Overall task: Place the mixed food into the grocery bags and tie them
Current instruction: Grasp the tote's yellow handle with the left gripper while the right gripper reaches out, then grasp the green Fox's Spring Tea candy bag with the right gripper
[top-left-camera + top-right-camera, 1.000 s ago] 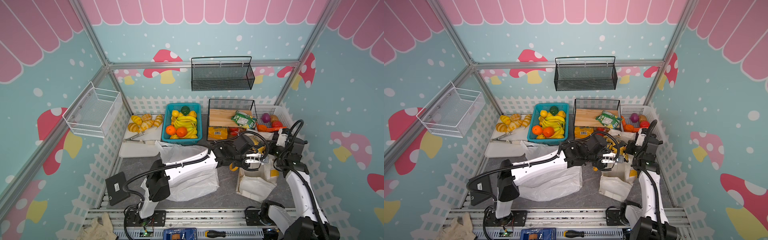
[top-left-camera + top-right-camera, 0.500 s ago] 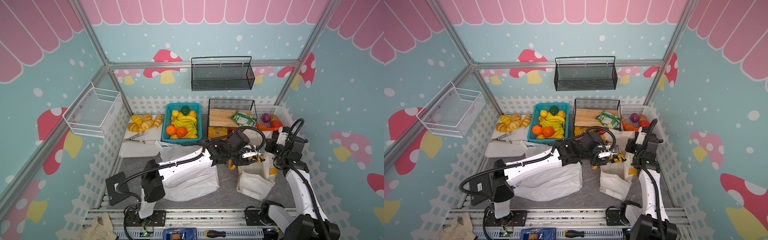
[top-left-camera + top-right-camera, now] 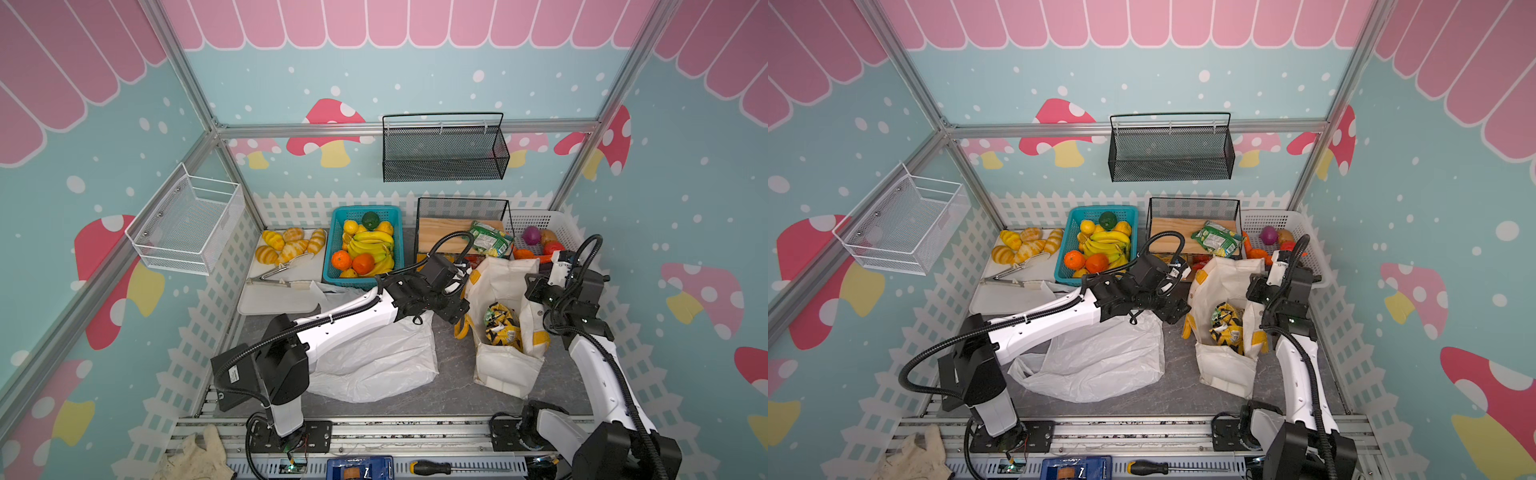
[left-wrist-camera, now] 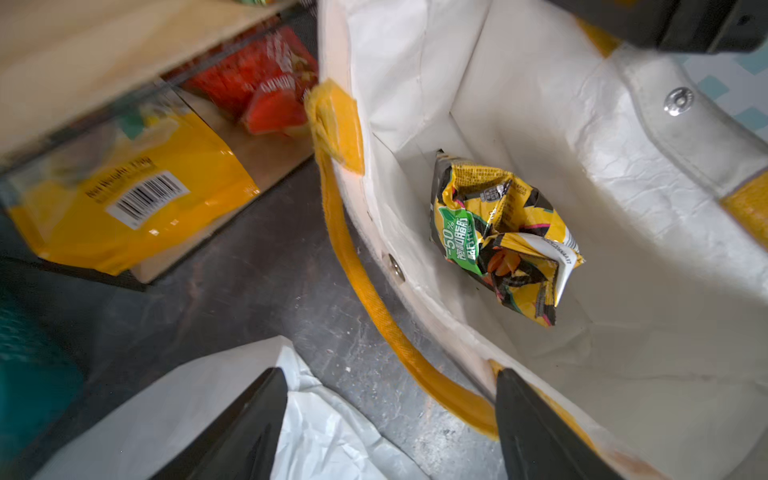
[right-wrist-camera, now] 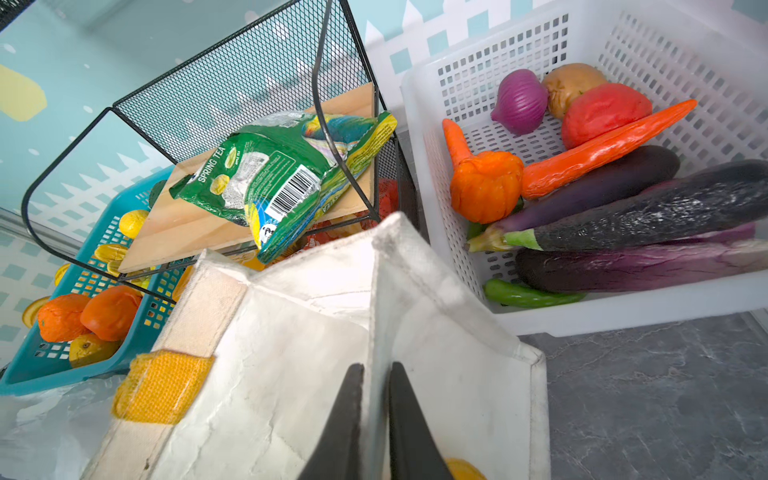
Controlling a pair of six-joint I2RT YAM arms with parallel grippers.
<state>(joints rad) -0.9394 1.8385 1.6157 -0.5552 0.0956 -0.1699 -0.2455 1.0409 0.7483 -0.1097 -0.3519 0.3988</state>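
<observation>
- One packet [image 3: 500, 326] lies in the tote [image 3: 505, 368], at 3 o'clock from the left gripper [image 3: 457, 318], whose jaws stand apart.
- Right gripper [image 5: 376, 370]: jaws pinch the tote's rim.

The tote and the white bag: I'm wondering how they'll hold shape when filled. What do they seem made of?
The tote looks like stiff cream canvas or coated fabric, matte, with crackled creases, stitched seams and woven mustard handles. The white bag is probably thin plastic film, slightly shiny, crumpled flat.
</observation>
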